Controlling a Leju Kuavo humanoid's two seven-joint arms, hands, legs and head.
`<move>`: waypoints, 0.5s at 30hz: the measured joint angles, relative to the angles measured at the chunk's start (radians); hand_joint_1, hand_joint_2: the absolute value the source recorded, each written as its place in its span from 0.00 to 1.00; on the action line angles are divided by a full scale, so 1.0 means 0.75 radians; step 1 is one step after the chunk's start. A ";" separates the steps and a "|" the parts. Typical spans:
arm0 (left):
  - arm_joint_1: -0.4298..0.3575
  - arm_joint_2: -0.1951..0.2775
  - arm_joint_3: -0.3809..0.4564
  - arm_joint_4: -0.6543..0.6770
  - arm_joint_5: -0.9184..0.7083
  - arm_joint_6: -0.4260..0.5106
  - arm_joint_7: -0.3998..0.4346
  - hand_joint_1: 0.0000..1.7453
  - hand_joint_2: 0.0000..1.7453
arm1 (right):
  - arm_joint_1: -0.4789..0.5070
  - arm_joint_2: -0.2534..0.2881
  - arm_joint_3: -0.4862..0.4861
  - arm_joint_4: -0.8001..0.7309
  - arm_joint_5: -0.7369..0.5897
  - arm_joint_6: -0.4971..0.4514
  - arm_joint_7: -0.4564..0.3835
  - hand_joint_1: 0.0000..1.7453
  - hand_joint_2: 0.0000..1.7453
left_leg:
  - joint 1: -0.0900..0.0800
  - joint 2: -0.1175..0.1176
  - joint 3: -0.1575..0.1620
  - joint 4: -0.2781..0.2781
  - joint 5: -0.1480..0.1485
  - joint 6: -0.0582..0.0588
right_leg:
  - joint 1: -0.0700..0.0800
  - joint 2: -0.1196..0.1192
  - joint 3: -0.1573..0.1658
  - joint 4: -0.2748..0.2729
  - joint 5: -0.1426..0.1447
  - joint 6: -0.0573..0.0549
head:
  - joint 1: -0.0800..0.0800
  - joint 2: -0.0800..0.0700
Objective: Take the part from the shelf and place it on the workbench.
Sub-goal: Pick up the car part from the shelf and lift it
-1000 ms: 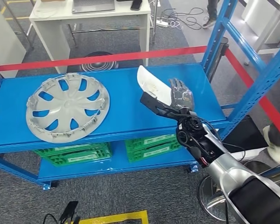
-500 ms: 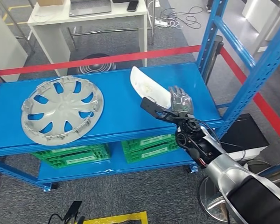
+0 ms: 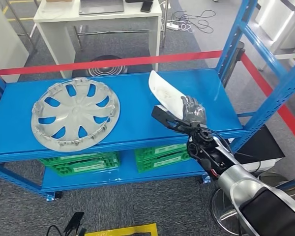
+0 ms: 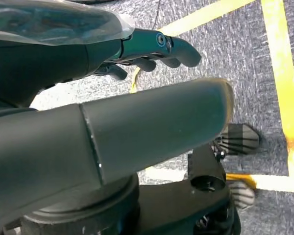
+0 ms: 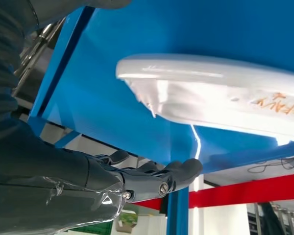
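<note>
White plastic part (image 3: 166,94) is tilted up over the right end of the blue shelf (image 3: 131,110), one end raised toward the back, the near end at the right hand (image 3: 187,114). That hand looks wrapped around the part's lower edge, thumb forward, but in the wrist view the fingers (image 5: 164,178) sit apart from the part, so how solid the hold is, can't tell. If it's only caught on an edge, it could slip and drop back on the shelf as the arm pulls away, or clip the post (image 3: 233,42). Left hand (image 4: 149,51) hangs over the floor, fingers loosely curled, nothing in it. Hubcap (image 3: 75,114) lies flat, well apart. Versus a second ago, the right hand has moved toward the near edge, fingers more curled, and the part is tilted more; the whole view also shifted a little, and that's the camera.
</note>
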 joint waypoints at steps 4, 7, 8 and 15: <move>0.000 -0.001 -0.001 0.000 0.001 -0.001 0.004 0.00 0.00 | 0.010 0.000 0.002 0.011 0.001 0.000 0.000 0.00 1.00 | -0.007 -0.004 0.004 0.002 -0.003 0.005 | 0.002 0.000 -0.042 0.076 0.020 -0.010 | 0.007 0.000; 0.000 -0.004 -0.001 0.000 0.002 -0.002 0.005 0.00 0.00 | 0.003 0.000 0.002 0.013 0.003 -0.001 0.000 0.00 1.00 | -0.013 -0.006 0.009 0.005 -0.008 0.000 | 0.015 -0.001 0.081 -0.193 0.143 -0.038 | 0.011 0.000; 0.000 -0.005 -0.001 0.000 0.002 -0.003 0.005 0.00 0.00 | 0.001 0.001 0.002 0.013 0.003 -0.001 0.000 0.00 1.00 | -0.013 -0.006 0.009 0.006 -0.009 -0.005 | 0.020 -0.001 0.101 -0.240 0.156 -0.044 | 0.011 0.000; 0.000 -0.002 -0.008 0.000 0.010 -0.003 0.005 0.00 0.00 | -0.002 0.010 0.006 0.012 0.010 -0.005 0.014 0.00 1.00 | -0.006 0.000 -0.099 0.238 -0.138 -0.053 | 0.009 -0.005 0.121 -0.289 0.171 -0.068 | -0.004 0.000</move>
